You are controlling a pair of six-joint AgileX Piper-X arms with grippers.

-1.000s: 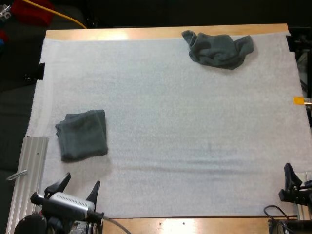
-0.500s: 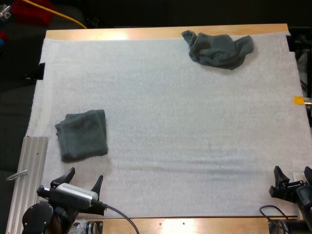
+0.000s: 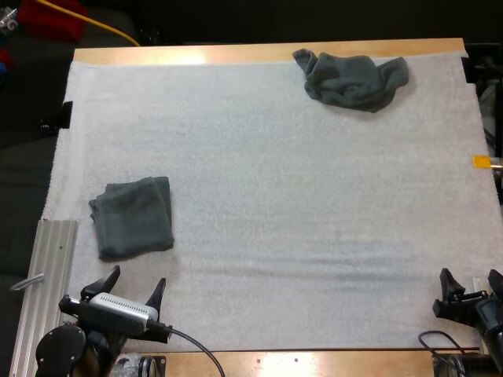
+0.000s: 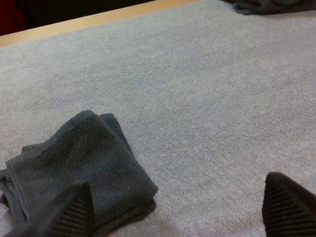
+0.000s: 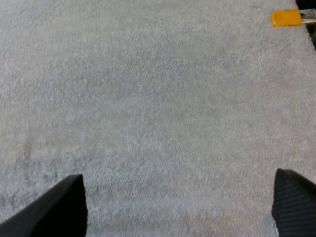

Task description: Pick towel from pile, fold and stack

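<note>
A folded dark grey-green towel [image 3: 132,217] lies on the white mat [image 3: 275,196] at the left. A crumpled towel [image 3: 352,78] of the same colour lies at the mat's far edge, right of centre. My left gripper [image 3: 134,286] stands open near the mat's front left corner, just in front of the folded towel [image 4: 79,170], holding nothing. My right gripper [image 3: 471,283] is open at the mat's front right corner, over bare mat [image 5: 158,108], far from both towels. The crumpled towel's edge [image 4: 269,6] lies far off beyond my left gripper [image 4: 175,205].
A ribbed metal rail [image 3: 49,283] runs along the table's left side beside my left arm. The table's wooden edge [image 3: 267,52] borders the far side of the mat.
Over the last second both grippers moved down toward the mat, the right one also shifting left. Since half a second ago they barely moved. Both towels stayed put.
</note>
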